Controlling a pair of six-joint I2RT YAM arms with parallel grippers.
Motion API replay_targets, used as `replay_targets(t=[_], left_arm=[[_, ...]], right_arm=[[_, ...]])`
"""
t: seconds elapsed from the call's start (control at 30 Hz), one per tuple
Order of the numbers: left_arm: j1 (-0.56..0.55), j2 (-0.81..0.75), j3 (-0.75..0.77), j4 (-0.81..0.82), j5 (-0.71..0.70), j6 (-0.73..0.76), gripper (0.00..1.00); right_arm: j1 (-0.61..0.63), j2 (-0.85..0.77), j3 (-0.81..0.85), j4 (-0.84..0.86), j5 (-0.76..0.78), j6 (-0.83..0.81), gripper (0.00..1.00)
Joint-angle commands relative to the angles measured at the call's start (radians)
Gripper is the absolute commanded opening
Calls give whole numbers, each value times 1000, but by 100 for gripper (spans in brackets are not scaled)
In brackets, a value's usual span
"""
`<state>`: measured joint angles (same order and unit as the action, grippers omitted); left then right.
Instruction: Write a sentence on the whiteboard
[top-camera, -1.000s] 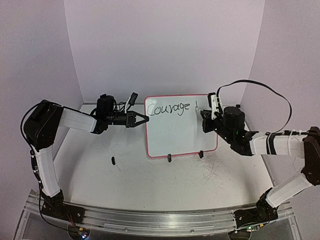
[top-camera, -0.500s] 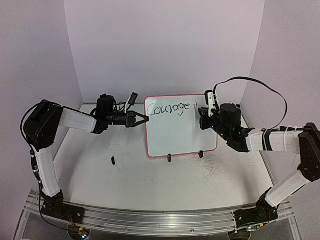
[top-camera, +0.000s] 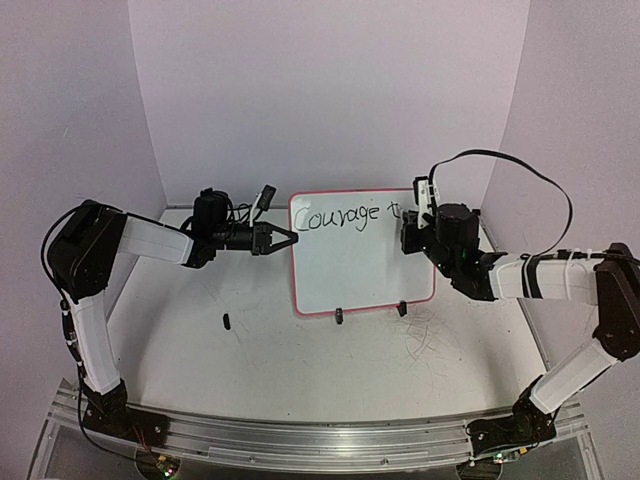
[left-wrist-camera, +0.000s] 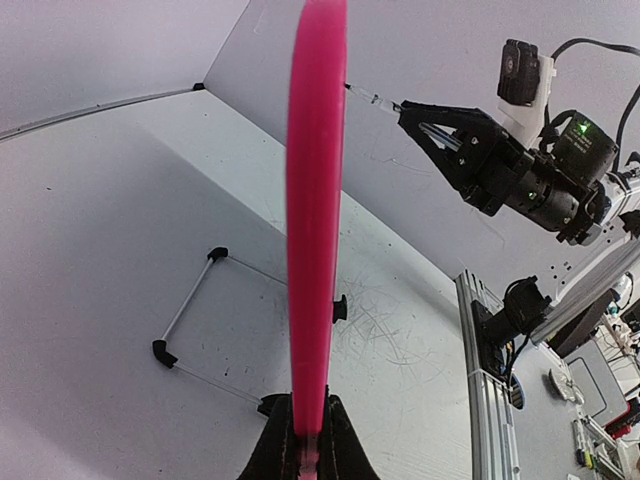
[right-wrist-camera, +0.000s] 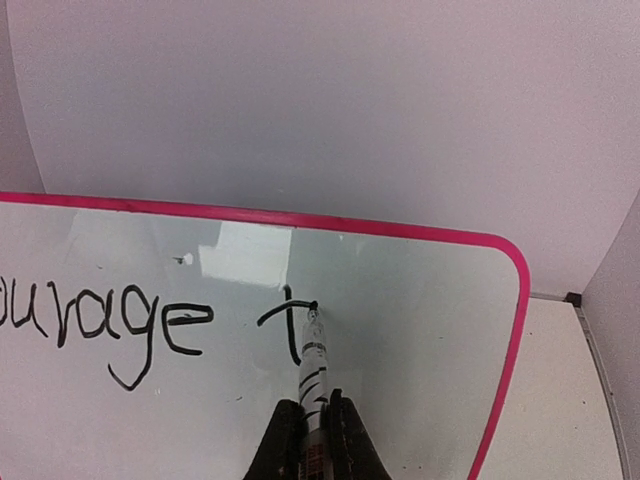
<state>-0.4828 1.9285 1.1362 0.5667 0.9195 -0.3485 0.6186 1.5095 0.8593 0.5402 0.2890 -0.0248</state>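
White counter (top-camera: 300, 350) bears the likely light, stiff whiteboard (top-camera: 350, 260), left fingers (left-wrist-camera: 280, 450) clamped on its frame edge, right fingers (right-wrist-camera: 283, 440) pinching a marker (right-wrist-camera: 312, 370)

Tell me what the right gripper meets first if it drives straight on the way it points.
The whiteboard: the marker clamped in the right gripper has its tip on the board's face, at the letter t.

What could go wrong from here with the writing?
1. The left pincer clamps the whiteboard only at its thin edge, so pressure from the marker might twist the board loose.
2. The right pincer has the marker tip on the "t", close to the right frame. The line may run out of room.
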Motion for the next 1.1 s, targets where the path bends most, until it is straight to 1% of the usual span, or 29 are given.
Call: replay_targets(t=[0.0,0.07,0.13,0.27,0.37,0.73,1.07], left_arm=[[-14,-52,8,-3,40,22,0],[-14,-51,8,-3,40,22,0],[-15,-48,9,-4,41,22,0],[-14,-43,11,-3,43,19,0],[-15,-48,9,-3,42,20,0],[-16,-54,9,-3,42,22,0],[-16,-56,8,-3,43,23,0]], right_arm=[[-3,-69,-40,48,70,15,0],[-3,-137,-108,113,31,-1,0],[-3,-173,-138,144,3,-11,0],[-9,-131,-97,80,-67,-23,0],[-11,-101,-83,73,-91,-11,0],[-19,-68,-55,78,-5,0,0],[-26,-38,-32,84,-11,-3,0]])
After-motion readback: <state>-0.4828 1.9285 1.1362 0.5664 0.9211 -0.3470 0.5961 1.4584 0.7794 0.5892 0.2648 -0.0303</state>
